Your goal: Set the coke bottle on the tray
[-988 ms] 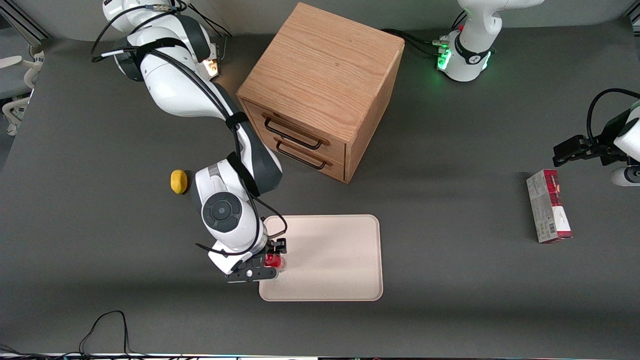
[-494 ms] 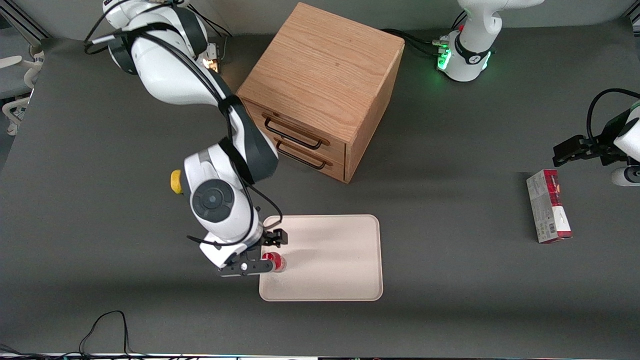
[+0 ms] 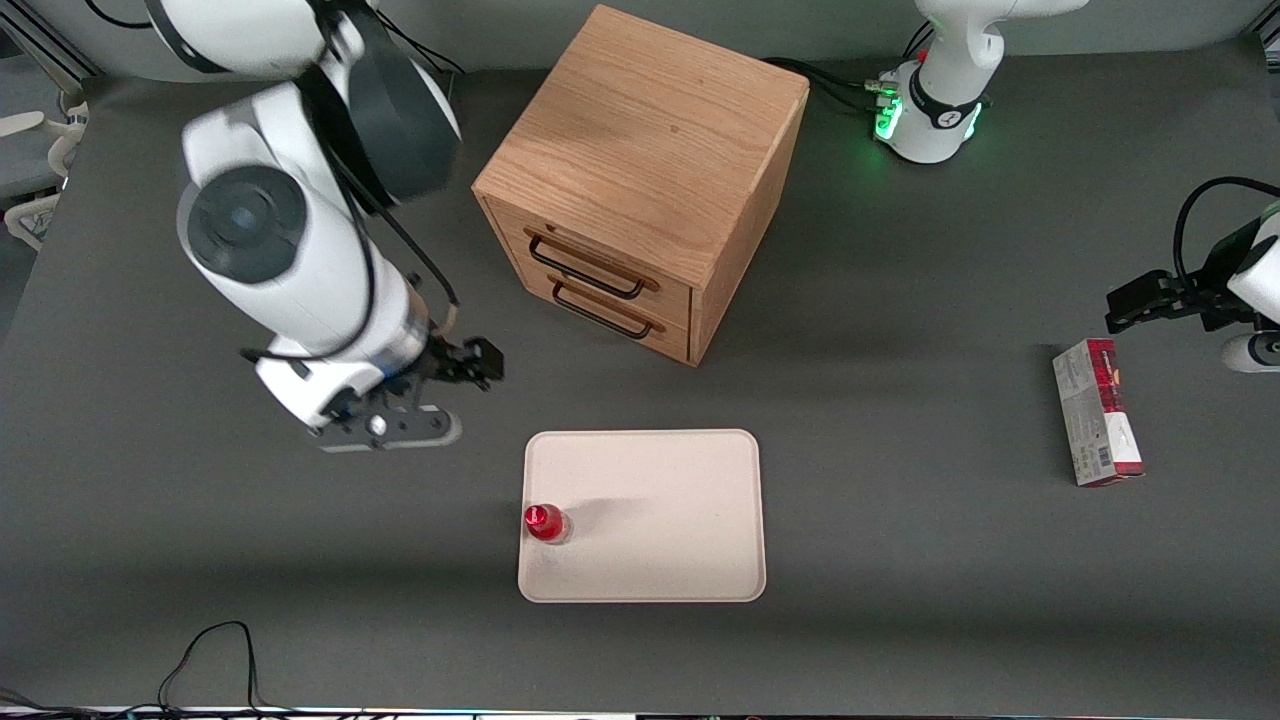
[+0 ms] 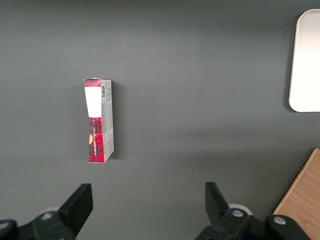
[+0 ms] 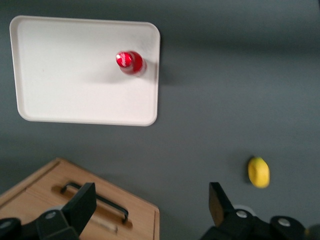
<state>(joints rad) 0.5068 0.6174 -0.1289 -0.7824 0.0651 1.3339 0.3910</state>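
The coke bottle (image 3: pixel 545 522), small and red with a red cap, stands upright on the cream-pink tray (image 3: pixel 660 520), close to the tray's edge toward the working arm's end. It also shows in the right wrist view (image 5: pixel 130 61), on the tray (image 5: pixel 75 75). My gripper (image 3: pixel 465 395) is open and empty. It is raised high above the table, apart from the bottle and farther from the front camera than the tray. In the right wrist view the gripper (image 5: pixel 151 202) has its fingers spread wide, with nothing between them.
The wooden drawer cabinet (image 3: pixel 640 170) stands farther from the front camera than the tray, with both drawers shut. A yellow lemon (image 5: pixel 259 171) lies on the table. A red-and-grey carton (image 3: pixel 1097 410) lies toward the parked arm's end.
My gripper has let go of the bottle, risen and drawn back from the tray toward the arm's base. The bottle stays standing on the tray.
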